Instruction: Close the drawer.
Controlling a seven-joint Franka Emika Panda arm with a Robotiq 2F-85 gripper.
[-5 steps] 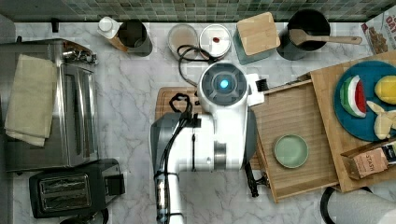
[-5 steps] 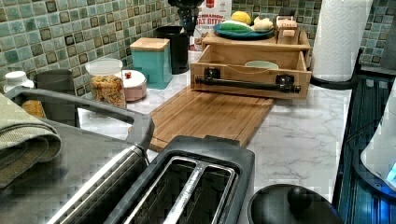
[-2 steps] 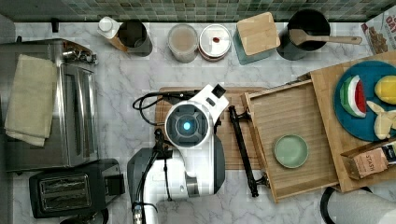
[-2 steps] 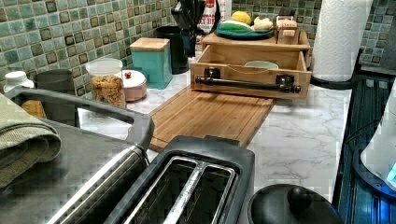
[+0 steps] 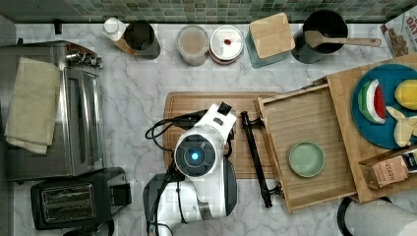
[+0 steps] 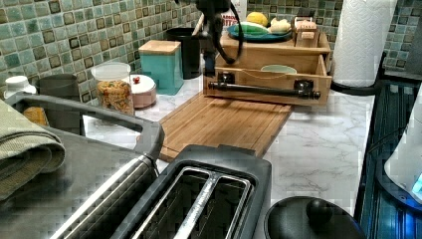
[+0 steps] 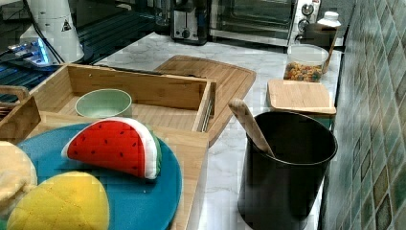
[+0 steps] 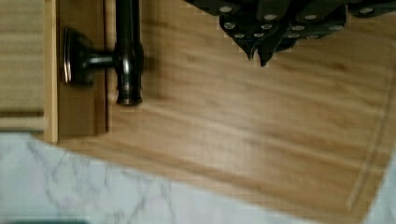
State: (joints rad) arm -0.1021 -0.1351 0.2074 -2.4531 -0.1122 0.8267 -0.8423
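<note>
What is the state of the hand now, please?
Hand: shut, holding nothing, above the board, apart from the drawer handle.

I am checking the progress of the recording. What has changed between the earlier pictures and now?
The arm moved toward the top view's left, away from the drawer, and now stands over the cutting board. Nothing was grasped. The drawer stayed pulled out, with the green bowl inside it.

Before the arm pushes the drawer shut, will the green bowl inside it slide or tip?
The green bowl looks low and wide, so tipping seems unlikely. It sits loose on the drawer floor's smooth planks, so it may slide slightly.
</note>
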